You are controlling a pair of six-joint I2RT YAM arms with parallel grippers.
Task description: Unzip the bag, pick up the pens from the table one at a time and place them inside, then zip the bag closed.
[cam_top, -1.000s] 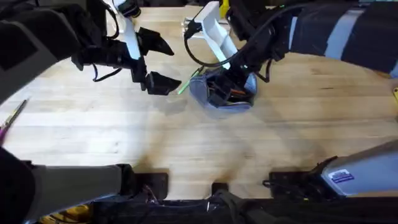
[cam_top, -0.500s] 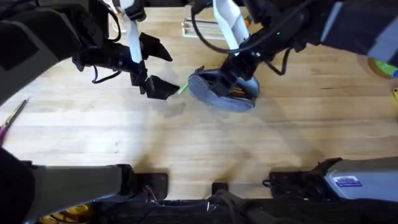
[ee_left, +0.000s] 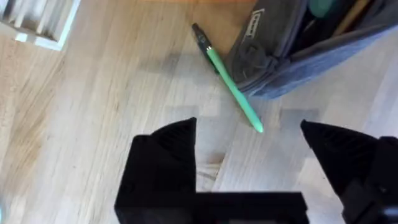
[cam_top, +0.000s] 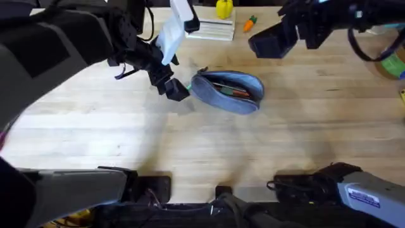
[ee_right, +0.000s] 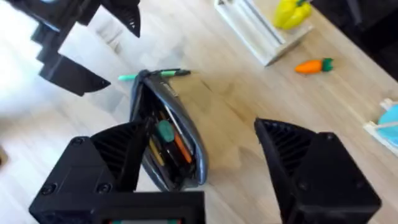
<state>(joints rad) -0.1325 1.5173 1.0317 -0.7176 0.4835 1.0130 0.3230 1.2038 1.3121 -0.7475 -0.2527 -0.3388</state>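
While the bag (cam_top: 228, 92) lies unzipped mid-table (cam_top: 190, 145), green pen (ee_left: 231, 88) against its end, both grippers' fingers wide, empty.

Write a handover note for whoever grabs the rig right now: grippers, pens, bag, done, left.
Left gripper: open, empty, hovering over the green pen.
Right gripper: open, empty, raised off to the right of the bag.
Bag: unzipped, gaping, on the table; orange-red pens and other items inside.
Green pen: on the table, lying against the bag's end, outside it.
Done: unzipping, some pens loaded.
Left: pick up the green pen, put it in, zip shut.
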